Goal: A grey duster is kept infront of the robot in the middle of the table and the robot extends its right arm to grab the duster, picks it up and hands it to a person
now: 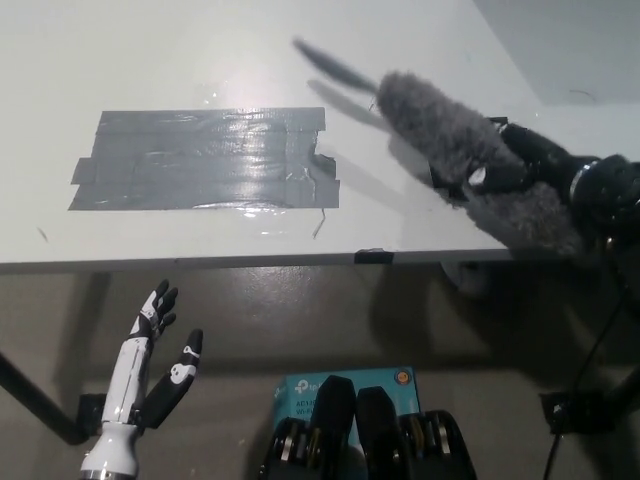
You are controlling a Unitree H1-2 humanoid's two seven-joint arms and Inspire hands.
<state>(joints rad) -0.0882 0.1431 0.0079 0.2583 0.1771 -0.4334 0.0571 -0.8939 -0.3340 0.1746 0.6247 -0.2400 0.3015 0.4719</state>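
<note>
The grey duster (455, 150) is held over the right part of the white surface (200, 60), its fluffy head slanting from upper left to lower right; its slim handle (335, 68) points to the upper left and is blurred, so its outline is hard to make out, and whether it touches the surface cannot be told. The black right hand (500, 170) is clenched around the fluffy head, the fingers partly buried in the fibres; the lower end of the duster is hidden against the black arm, which is cut off by the right edge of the picture. A patch of grey tape (205, 160) is stuck flat on the surface to the left of the duster, apart from it. The white left hand (155, 375) is seen at the lower left, below the surface's front edge, released and holding nothing, its fingers spread. A blue box (345, 385) lies on the floor, partly hidden.
</note>
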